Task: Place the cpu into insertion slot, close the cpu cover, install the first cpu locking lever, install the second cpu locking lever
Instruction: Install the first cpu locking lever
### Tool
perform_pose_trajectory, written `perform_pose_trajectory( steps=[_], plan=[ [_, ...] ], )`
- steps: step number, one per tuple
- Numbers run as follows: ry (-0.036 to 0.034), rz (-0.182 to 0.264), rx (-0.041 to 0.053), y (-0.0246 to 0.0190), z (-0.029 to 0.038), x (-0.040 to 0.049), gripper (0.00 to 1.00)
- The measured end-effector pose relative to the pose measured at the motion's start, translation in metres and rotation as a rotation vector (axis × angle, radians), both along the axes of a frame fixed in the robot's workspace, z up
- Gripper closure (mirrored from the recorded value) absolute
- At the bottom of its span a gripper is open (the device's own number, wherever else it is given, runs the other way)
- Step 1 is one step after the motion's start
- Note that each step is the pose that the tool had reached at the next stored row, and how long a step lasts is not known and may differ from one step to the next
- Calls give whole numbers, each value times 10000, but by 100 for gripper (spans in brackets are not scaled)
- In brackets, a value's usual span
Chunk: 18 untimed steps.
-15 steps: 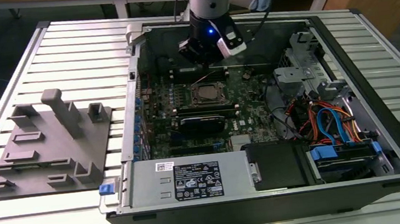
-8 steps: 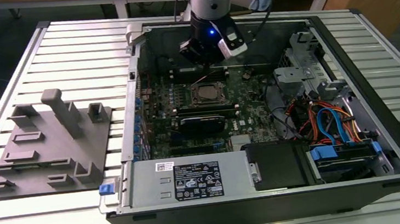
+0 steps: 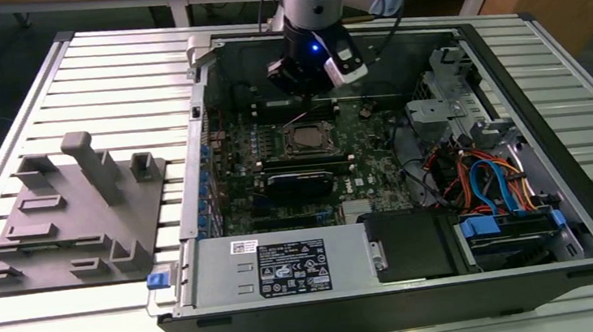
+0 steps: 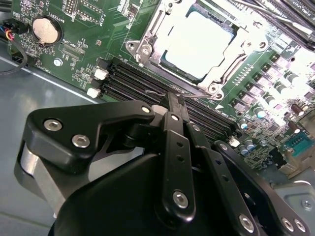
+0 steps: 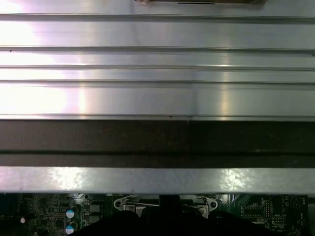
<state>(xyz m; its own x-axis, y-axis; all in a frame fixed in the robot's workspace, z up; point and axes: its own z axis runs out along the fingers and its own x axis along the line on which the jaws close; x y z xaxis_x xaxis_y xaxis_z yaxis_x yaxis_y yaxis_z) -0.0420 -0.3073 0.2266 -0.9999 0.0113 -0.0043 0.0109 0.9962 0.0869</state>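
Gripper [image 4: 173, 101] fingers together, nothing held, above the motherboard [image 4: 74, 29]. Exterior view: cpu [image 3: 309, 139] at its 6 o'clock, seated, cpu cover [image 4: 178, 73] apparently down. Judged step: locking levers [image 4: 234, 61]; calls for a precise fingertip push on thin wire.

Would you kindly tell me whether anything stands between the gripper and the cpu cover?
Nothing visible does. In the second wrist view the gripper hangs above the black memory slots, beside the cpu cover, which lies flat around the cpu, with open air between them.
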Motion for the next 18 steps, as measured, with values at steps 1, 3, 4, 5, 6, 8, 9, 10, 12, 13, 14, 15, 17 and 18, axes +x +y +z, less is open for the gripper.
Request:
perform_pose_trajectory(
  steps=[1, 3, 4, 5, 6, 8, 9, 10, 12, 13, 14, 15, 17, 18],
  plan=[
    [1, -1, -2, 0, 0, 1, 90],
    [1, 0, -2, 0, 0, 12, 90],
    [1, 0, -2, 0, 0, 12, 90],
    [1, 0, -2, 0, 0, 12, 90],
    [1, 0, -2, 0, 0, 12, 90],
    [1, 0, -1, 0, -3, 12, 90],
    [0, -1, 0, 0, -7, 14, 90],
    [1, -1, 0, 0, -10, 16, 90],
    [4, -14, -1, 0, -14, 25, 90],
    [4, -19, 0, 0, -17, 31, 90],
    [4, -24, 1, 0, -21, 39, 90],
    [5, -30, 1, -1, -25, 48, 90],
    [5, -41, 1, -1, -35, 60, 90],
    [5, -45, 0, 0, -41, 65, 90]
  ],
)
